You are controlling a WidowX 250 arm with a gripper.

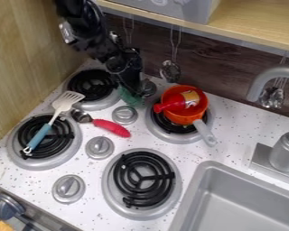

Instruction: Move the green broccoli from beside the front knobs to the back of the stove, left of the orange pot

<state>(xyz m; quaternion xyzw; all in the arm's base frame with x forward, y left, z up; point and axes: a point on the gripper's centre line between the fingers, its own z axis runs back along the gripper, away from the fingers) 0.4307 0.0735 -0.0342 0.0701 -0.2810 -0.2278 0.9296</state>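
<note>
The black gripper (pixel 133 90) hangs down at the back of the stove, between the two rear burners. A green object (pixel 130 97) is right below it, and a rounded dark grey thing (pixel 148 87) is close at its right; whether either is held is unclear. To the right, an orange pot (pixel 182 118) with a grey handle stands on the back right burner, with a red bottle-like object (pixel 177 103) with a pale label lying in it. A scoop with a red handle (pixel 112 127) lies between the burners. A white spatula (pixel 65 102) with a blue handle rests across the left burner.
A front burner (pixel 142 184) and several grey knobs (pixel 100 147) stand nearer. At the right are a grey sink (pixel 198 189) and faucet (pixel 284 151). Utensils (pixel 170 71) hang at the back wall beneath a wooden shelf (pixel 255 27). A wooden panel (pixel 23 54) borders the left.
</note>
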